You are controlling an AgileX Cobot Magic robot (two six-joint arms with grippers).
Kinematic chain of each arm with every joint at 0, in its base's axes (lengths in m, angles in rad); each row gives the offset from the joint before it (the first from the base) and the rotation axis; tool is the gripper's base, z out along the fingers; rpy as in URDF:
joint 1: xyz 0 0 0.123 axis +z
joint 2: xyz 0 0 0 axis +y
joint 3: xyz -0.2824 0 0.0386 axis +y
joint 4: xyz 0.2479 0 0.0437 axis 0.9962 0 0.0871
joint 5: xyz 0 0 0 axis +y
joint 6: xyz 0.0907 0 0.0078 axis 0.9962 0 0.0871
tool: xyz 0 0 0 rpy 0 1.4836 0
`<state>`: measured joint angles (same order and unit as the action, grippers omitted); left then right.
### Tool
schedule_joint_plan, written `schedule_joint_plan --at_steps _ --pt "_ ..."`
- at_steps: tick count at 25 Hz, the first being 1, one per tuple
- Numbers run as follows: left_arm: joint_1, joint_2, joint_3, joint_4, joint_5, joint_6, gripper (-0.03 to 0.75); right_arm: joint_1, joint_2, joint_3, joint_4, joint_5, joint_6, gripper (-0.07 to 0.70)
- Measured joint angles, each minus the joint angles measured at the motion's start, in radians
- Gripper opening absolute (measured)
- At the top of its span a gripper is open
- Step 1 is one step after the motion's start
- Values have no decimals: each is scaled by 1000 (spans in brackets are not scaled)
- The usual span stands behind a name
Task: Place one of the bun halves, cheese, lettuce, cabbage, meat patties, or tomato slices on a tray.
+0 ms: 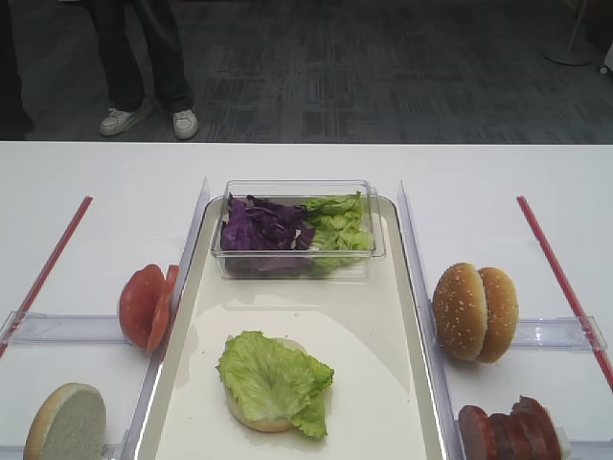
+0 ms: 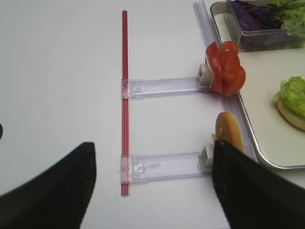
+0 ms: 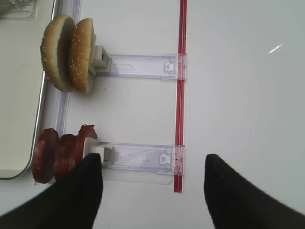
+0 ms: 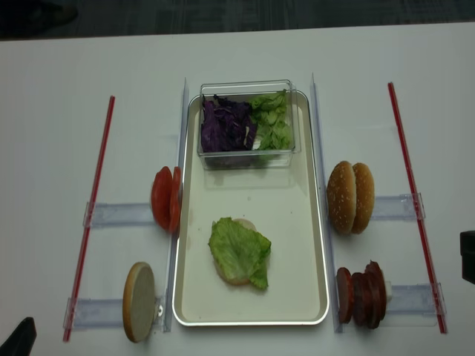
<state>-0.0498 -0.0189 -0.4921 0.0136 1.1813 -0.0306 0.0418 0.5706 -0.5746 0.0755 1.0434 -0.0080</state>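
Black right pincer [image 3: 151, 186] agape above table [image 3: 238, 95]

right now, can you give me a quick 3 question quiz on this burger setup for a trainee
1. True or false: a lettuce leaf lies on a bun half on the tray.
2. What shares the clear tub with the purple cabbage? A) tomato B) green lettuce C) patties
3. Fill in: the meat patties stand on edge to the tray's ____ in the overhead view.

Key: 1 true; 2 B; 3 right.
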Motion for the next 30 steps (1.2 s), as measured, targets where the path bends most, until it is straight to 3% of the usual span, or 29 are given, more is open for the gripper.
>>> schedule_joint_plan --at_steps 9,30 --pt "0 0 0 0 0 0 486 0 -182 67 0 11 8 487" --pt "0 0 0 0 0 0 476 0 -494 69 0 51 8 487"
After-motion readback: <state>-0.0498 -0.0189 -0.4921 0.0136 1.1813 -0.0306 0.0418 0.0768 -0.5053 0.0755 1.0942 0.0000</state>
